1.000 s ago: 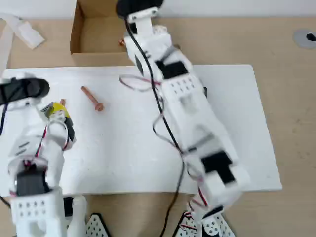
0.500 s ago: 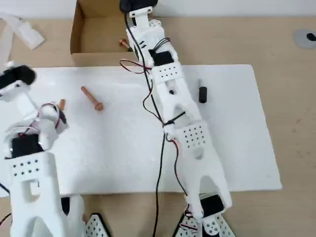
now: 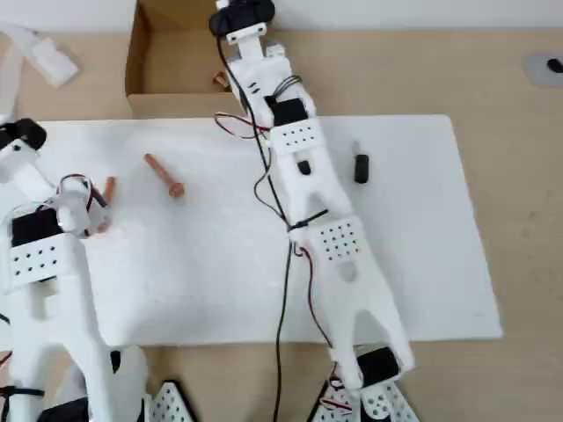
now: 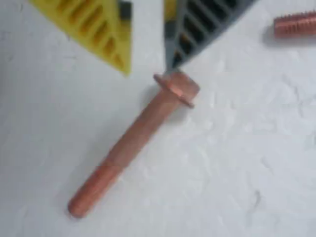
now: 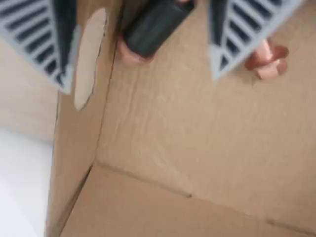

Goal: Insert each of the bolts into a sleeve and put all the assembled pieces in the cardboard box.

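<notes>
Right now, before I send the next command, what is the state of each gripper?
Left gripper: open, holding nothing; a bolt lies loose at its fingertips.
Right gripper: open, holding nothing, inside the cardboard box.

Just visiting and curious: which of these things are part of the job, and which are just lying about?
Job: loose bolt, second bolt, black sleeve, cardboard box, sleeved bolt inside it.
Lying about: white plastic piece, grey disc.

Inside cardboard box point(image 5: 173, 148): sleeve point(image 5: 155, 24) cut off by frame edge, bolt point(image 5: 266, 61) beside it partly behind right gripper point(image 5: 140, 81). From above, right arm point(image 3: 299, 149) hides the box's right wall.
</notes>
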